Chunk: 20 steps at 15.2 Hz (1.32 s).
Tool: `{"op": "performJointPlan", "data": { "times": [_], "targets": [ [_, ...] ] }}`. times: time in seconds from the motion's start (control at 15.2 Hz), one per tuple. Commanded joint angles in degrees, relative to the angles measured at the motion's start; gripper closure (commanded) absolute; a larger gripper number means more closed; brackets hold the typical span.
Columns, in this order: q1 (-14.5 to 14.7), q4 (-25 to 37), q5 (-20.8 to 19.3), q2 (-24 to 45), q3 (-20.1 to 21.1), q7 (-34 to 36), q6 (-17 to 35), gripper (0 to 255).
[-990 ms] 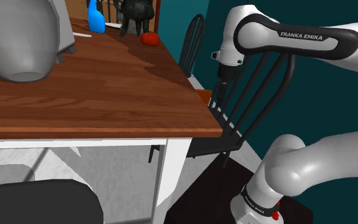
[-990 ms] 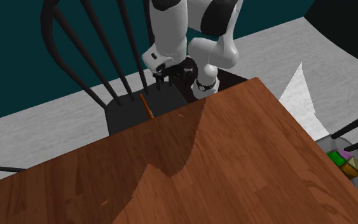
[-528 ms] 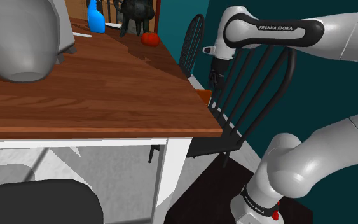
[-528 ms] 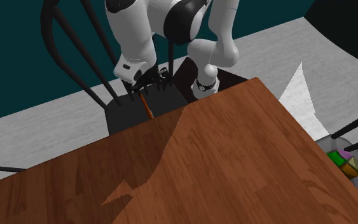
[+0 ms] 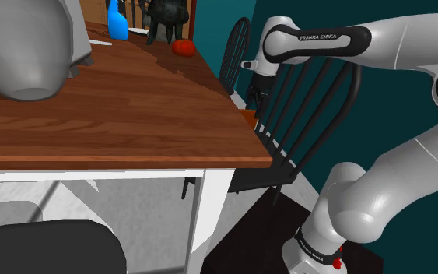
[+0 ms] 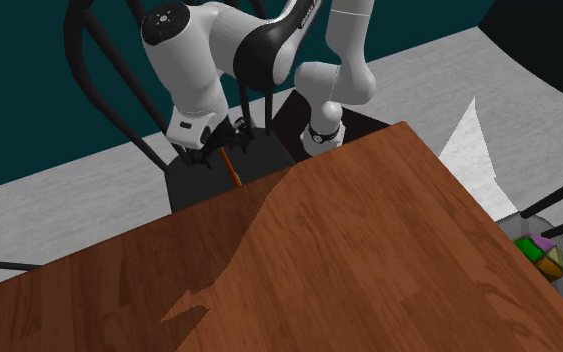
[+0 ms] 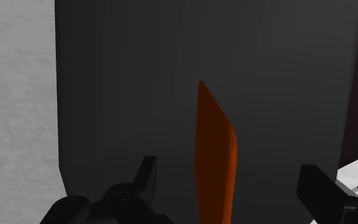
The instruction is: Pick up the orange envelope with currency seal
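- Hovering over the dark chair seat point(image 7: 107, 76), the gripper point(image 7: 231, 191) has its fingers spread apart and clasps nothing.
- Orange envelope point(image 7: 214, 153) stands on edge on that seat, between the fingers but untouched, just beside the wooden table point(image 6: 369, 260).
- Best move: drop straight down and keep the thin envelope centred, one finger per flat face.
- Close only once low; mind the chair spindles point(image 5: 310, 101).

The envelope point(image 7: 214, 153) is rendered in plain orange against a chair point(image 7: 126, 76) shown dark grey to black. The hand point(image 7: 229, 173) is coloured black, the arm point(image 6: 199, 70) white with dark joints. The surface point(image 5: 116, 101) is drawn reddish-brown with wood grain, and the wall point(image 6: 19, 100) is painted teal.
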Motion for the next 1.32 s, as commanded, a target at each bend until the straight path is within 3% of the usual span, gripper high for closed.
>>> {"op": "performJointPlan", "data": {
  "times": [0.0, 0.2, 0.26, 0.86, 1.25],
  "targets": [
    [0.0, -1.4, -0.1, 0.1, -0.2, -0.1, 1.5, 0],
    [-0.1, -2.5, -0.2, 0.2, -0.4, -0.1, 2.8, 0],
    [0.0, -2.4, -0.1, 0.3, -0.4, -0.1, 2.7, 255],
    [-0.1, -2.5, -0.2, 0.2, -0.4, -0.1, 2.8, 255],
    [0.1, 1.8, 0.2, -0.1, 0.3, 0.0, -1.9, 255]
  ]
}}
